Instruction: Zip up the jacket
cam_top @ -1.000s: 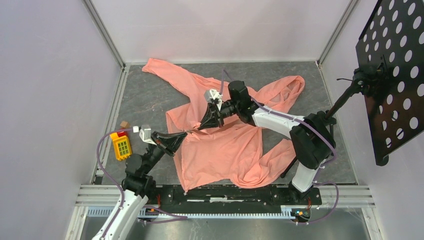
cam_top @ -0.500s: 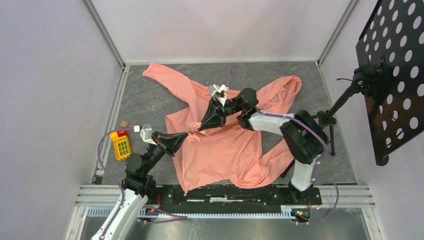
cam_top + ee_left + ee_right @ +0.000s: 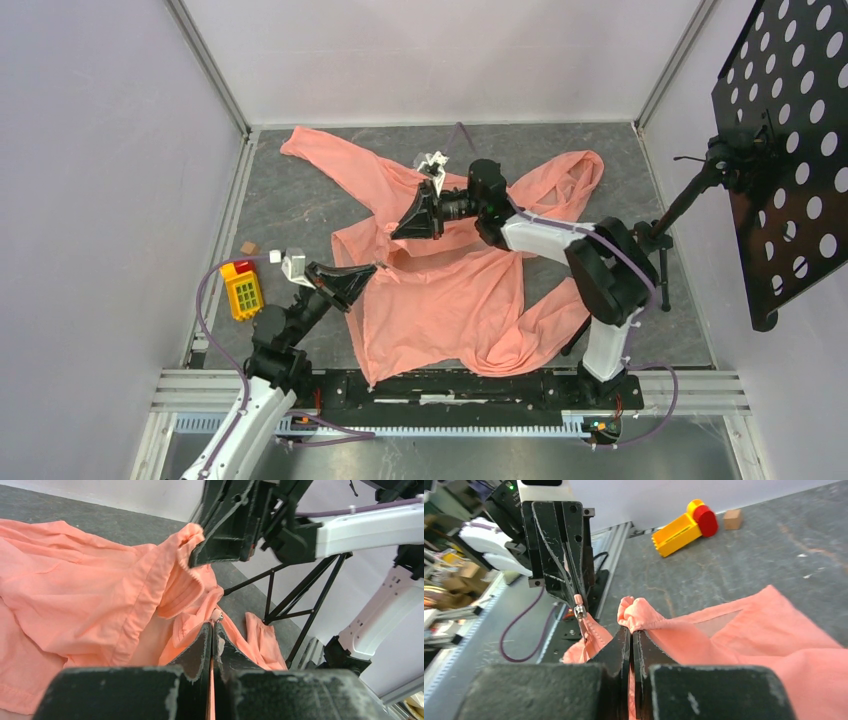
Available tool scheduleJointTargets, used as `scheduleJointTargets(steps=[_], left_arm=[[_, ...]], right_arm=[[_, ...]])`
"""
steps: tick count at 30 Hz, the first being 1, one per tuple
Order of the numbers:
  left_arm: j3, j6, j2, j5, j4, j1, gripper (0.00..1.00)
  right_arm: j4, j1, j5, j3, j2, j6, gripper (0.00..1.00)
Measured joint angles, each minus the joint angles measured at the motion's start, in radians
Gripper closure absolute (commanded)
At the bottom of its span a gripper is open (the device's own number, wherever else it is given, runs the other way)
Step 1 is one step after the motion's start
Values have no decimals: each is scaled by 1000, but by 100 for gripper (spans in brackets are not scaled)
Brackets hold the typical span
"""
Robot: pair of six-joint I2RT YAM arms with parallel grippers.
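Roughly diagonal jacket (image 3: 440, 300), sleeve (image 3: 330, 160) far-left

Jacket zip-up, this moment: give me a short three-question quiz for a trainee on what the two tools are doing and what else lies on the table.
1. True or false: the left tool is open and clear of the jacket.
2. What colour is the toy on the table, left of the jacket? A) blue B) yellow C) green
3. Short answer: what is the right tool shut on?

Key
1. False: it is shut on the jacket, right at the zipper slider.
2. B.
3. A bunched fold of the jacket.
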Motion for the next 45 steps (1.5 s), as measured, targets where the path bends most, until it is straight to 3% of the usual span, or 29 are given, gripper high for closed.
scheduleJointTargets(steps=[4,10,15,45], left_arm=[[0,0,3,-10,3,0,98],[0,7,42,-3,29,0,98],[0,11,98,16,63,0,98],[0,32,170,42,107,0,98]], right_arm=[[-241,-8,30,16,-96,-251,100],[-703,-7,40,111,-114,-674,100],[-878,7,41,126,-114,-824,100],[-913,56,41,127,-145,-846,100]])
